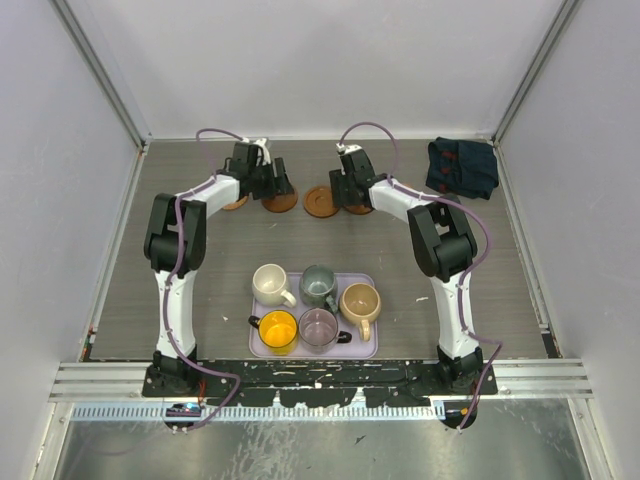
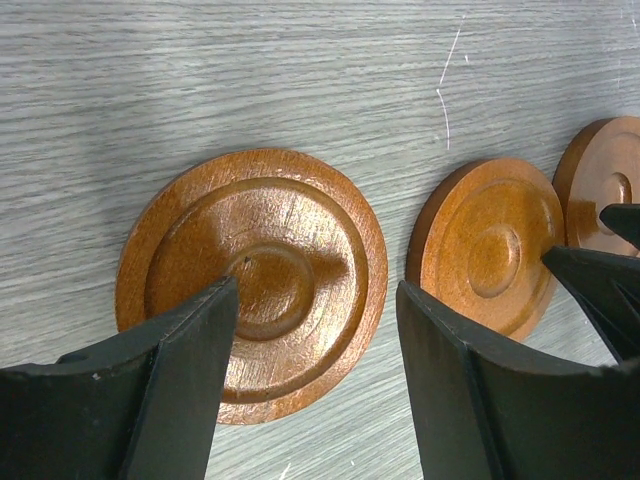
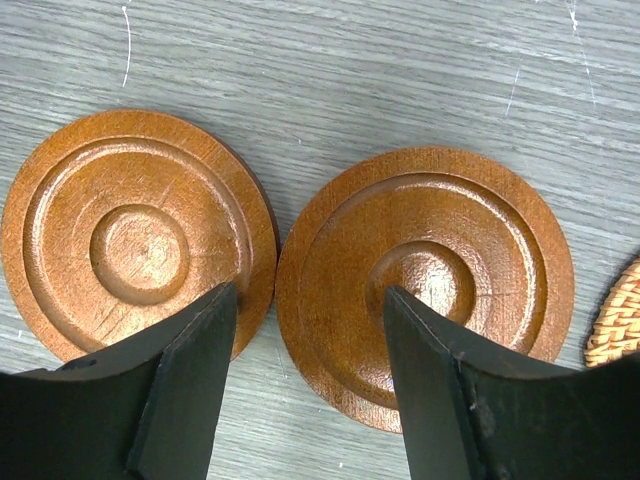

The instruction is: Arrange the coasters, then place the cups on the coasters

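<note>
The left gripper [image 2: 315, 300] holds its two black fingers apart, gripping nothing, low above a flat coaster [image 2: 255, 270]. The coaster is a glossy orange-brown wooden disc turned with concentric rings and a shallow round centre. The right gripper [image 3: 310, 295] is likewise spread and empty, its gap over the seam between two matching discs lying just beside each other. The edge of a pale woven piece [image 3: 615, 320] shows near them. From above, the coasters [image 1: 280, 201] form a row on the grey table [image 1: 230, 250], on the far side of the lavender tray [image 1: 368, 348]. Both arms rise from bases on the tray's near side, elbows lifted to either side of it, forearms angling inward, wrists tipped down. The cups [image 1: 319, 286] stand on the tray, three behind and two in front: cream, grey-green, tan, yellow and purplish glass. A dark blue cloth [image 1: 461, 167] lies well beyond the tray's far right corner.
</note>
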